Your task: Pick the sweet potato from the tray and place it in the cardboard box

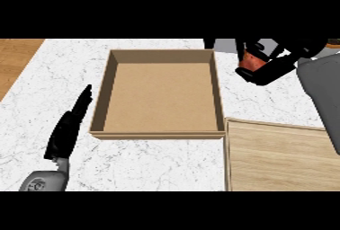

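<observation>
The reddish-orange sweet potato (250,59) is held up in my right hand (274,65), whose black fingers curl around it and hide most of it. That hand hovers just right of the cardboard box's (101,94) far right corner, above the marble counter. The open brown box lies in the middle of the view and holds nothing. The light wooden tray (279,155) sits at the lower right, its visible surface bare. My left hand (66,130) rests at the lower left beside the box, fingers straight and pointing away.
White marble counter (159,161) surrounds the box and tray. A strip of wooden floor (15,58) shows beyond the counter's left edge. My grey right forearm (322,94) runs down the right side, over the tray's far corner.
</observation>
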Robot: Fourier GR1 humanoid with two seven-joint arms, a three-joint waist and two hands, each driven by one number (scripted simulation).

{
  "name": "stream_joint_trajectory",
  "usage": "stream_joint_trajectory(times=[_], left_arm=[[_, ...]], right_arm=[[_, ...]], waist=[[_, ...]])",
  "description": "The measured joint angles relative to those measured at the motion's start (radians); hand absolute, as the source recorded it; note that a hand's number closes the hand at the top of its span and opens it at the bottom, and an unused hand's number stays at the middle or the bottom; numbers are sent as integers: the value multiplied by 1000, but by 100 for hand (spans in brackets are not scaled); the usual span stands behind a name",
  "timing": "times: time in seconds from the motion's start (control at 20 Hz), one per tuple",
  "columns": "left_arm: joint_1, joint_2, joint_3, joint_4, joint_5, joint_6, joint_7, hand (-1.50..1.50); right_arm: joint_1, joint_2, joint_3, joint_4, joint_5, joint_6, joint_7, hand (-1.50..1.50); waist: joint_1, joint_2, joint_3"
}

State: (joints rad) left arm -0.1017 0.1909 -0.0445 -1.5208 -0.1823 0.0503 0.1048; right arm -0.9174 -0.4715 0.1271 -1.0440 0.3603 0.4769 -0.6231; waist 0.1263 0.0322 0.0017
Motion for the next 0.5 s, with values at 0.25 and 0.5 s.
stream_joint_trajectory(times=[0.25, 0.5], left_arm=[[16, 4, 19, -8, 3, 8, 11, 0], [36, 6, 29, -19, 2, 10, 20, 0]], right_arm=[[-169, 82, 11, 180, -13, 2, -33, 150], [-314, 184, 35, 336, 18, -25, -27, 150]], waist=[[-39, -11, -1], [-62, -17, -2]])
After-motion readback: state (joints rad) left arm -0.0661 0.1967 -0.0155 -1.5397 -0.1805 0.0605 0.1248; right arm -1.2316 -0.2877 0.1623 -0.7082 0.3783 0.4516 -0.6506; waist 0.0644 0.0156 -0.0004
